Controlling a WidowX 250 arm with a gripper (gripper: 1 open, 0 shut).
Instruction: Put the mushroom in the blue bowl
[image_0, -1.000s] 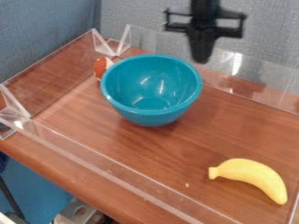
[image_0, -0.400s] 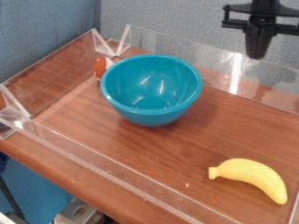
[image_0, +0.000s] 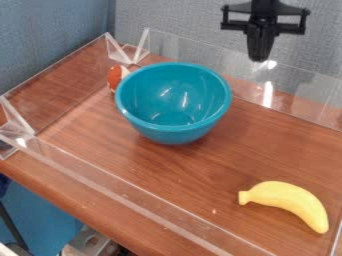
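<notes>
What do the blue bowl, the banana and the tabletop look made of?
Blue bowl: likely plastic, glossy, light glints inside. Banana: probably toy plastic or rubber, uniform smooth yellow. Tabletop: wood or laminate, reddish-brown grain, slight sheen.

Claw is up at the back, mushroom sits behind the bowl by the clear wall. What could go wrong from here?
1. The mushroom sits in the narrow gap between the bowl and the clear wall, so the claw could bump either going in.
2. The claw is shut; unless it opens first, it may just knock the mushroom over.
3. The bowl hides most of the mushroom in this view, making alignment hard to judge.
</notes>
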